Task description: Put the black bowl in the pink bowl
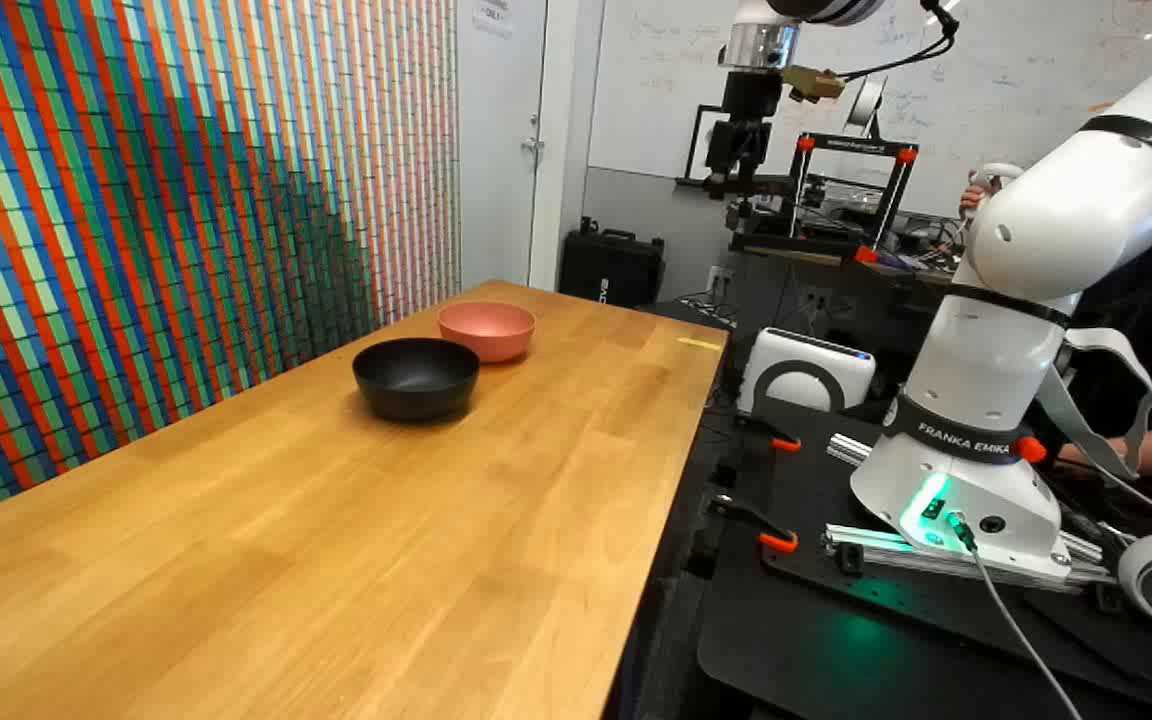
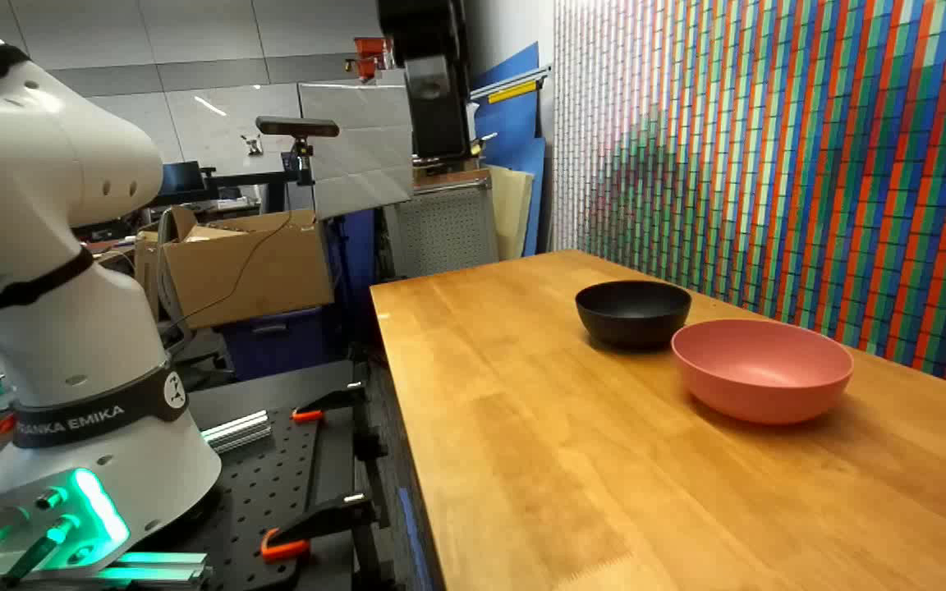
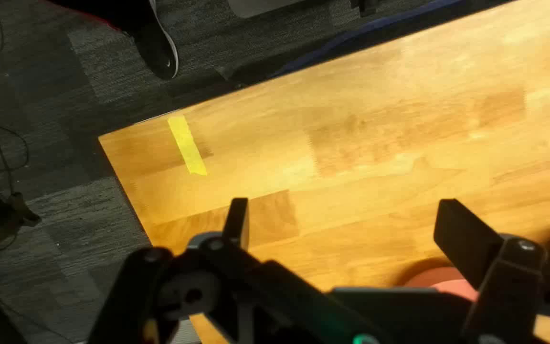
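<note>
The black bowl [image 1: 416,390] stands upright on the wooden table; it also shows in an exterior view [image 2: 633,316]. The pink bowl [image 1: 501,335] stands upright close beside it, and shows in an exterior view [image 2: 760,377]. I cannot tell whether the bowls touch. My gripper [image 1: 742,190] is high above the table, away from both bowls. In the wrist view my gripper [image 3: 342,205] is open with nothing between its fingers. Part of the pink bowl [image 3: 456,286] shows behind the right finger; the rest is hidden. The black bowl cannot be made out clearly there.
The wooden table [image 1: 496,540] runs along a colourful tiled wall [image 1: 186,180]. A yellow tape strip [image 3: 187,145] lies near a table corner. The robot base stands on a black platform [image 2: 259,476] with clamps beside the table. A 3D printer [image 1: 851,190] stands in the background.
</note>
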`<state>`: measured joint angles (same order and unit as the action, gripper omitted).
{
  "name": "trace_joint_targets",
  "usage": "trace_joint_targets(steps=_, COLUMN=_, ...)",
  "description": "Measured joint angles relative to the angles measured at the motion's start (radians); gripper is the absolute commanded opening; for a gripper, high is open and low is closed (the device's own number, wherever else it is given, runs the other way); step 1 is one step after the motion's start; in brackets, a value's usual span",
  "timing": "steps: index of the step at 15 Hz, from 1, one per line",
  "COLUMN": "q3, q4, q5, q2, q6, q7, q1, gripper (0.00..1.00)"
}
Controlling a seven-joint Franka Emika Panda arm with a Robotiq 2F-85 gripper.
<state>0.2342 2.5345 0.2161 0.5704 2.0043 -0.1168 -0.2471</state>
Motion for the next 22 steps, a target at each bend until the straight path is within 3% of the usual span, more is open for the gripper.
trace_joint_targets(steps=7, q3=-0.003, q4=0.005, q5=0.000, q2=0.001, q6=0.006, q7=0.000, q1=0.002, gripper=1.00)
trace_joint_targets(steps=10, q3=-0.027, q4=0.027, q5=-0.023, q2=-0.003, q6=0.110, q7=0.017, q1=0.027, gripper=1.00)
trace_joint_targets(steps=13, q3=-0.104, q4=0.040, q5=-0.084, q2=-0.044, q6=0.263, q7=0.092, q1=0.094, gripper=1.00)
trace_joint_targets(steps=18, q3=-0.261, q4=-0.007, q5=-0.124, q2=-0.261, q6=0.473, q7=0.271, q1=0.192, gripper=1.00)
trace_joint_targets(steps=22, q3=-0.334, q4=-0.141, q5=-0.085, q2=-0.508, q6=0.501, q7=0.376, q1=0.217, gripper=1.00)
